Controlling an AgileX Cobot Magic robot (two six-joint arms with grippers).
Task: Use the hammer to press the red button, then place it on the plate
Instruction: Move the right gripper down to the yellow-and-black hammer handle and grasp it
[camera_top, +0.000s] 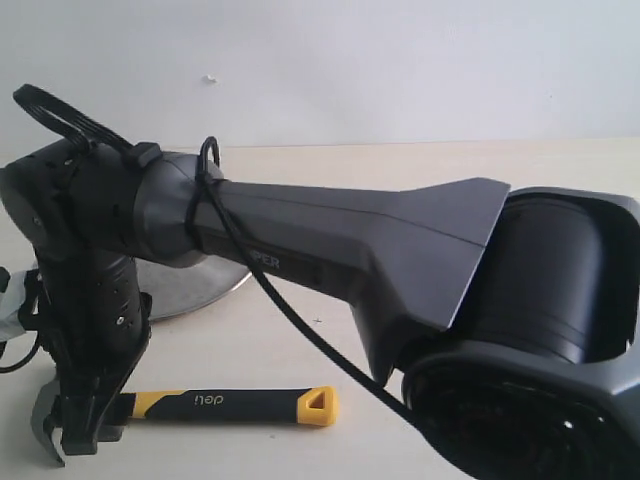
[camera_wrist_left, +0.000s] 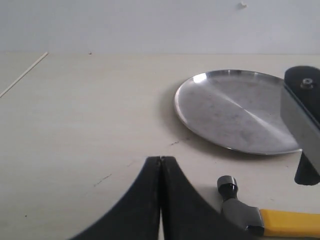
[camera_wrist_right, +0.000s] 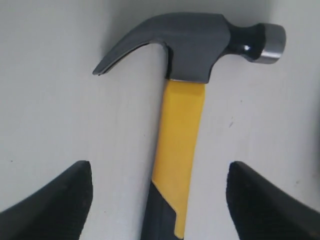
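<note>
The hammer (camera_top: 230, 405) lies flat on the table, its dark head (camera_wrist_right: 195, 42) to the left in the exterior view and its yellow end to the right. My right gripper (camera_top: 80, 440) has reached across and points down over the handle just behind the head. It is open (camera_wrist_right: 158, 167), with one finger on each side of the yellow handle (camera_wrist_right: 180, 135) and not touching it. My left gripper (camera_wrist_left: 161, 161) is shut on nothing and sits over bare table beside the hammer head (camera_wrist_left: 239, 210). The steel plate (camera_wrist_left: 235, 110) lies behind it, empty. The red button is out of view.
The right arm's dark body (camera_top: 360, 250) crosses most of the exterior view and hides the table behind it. The plate's rim (camera_top: 190, 290) shows under the arm. Part of the right gripper (camera_wrist_left: 305, 125) stands at the plate's edge in the left wrist view.
</note>
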